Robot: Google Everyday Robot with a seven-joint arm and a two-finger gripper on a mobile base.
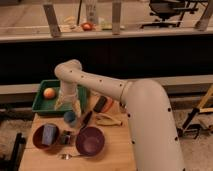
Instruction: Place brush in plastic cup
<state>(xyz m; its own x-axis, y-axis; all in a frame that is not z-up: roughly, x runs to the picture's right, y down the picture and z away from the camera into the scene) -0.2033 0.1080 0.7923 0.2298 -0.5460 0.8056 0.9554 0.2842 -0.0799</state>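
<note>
The small light-blue plastic cup (70,118) stands on the wooden table (115,155), just in front of the green tray. My gripper (67,105) hangs straight down right above the cup, open, with nothing between its white fingers (76,106). The brush (87,120) is a dark slender thing lying diagonally on the table just right of the cup. Its upper end points toward a dark and red piece (103,104). The brush lies outside the cup and the gripper does not touch it.
A green tray (39,106) at the back left holds an orange fruit (48,93). In front are a dark red bowl (38,142) with a blue item, a small metal cup (66,138), a purple bowl (90,141) and a fork (70,156). A beige object (108,120) lies right of the brush.
</note>
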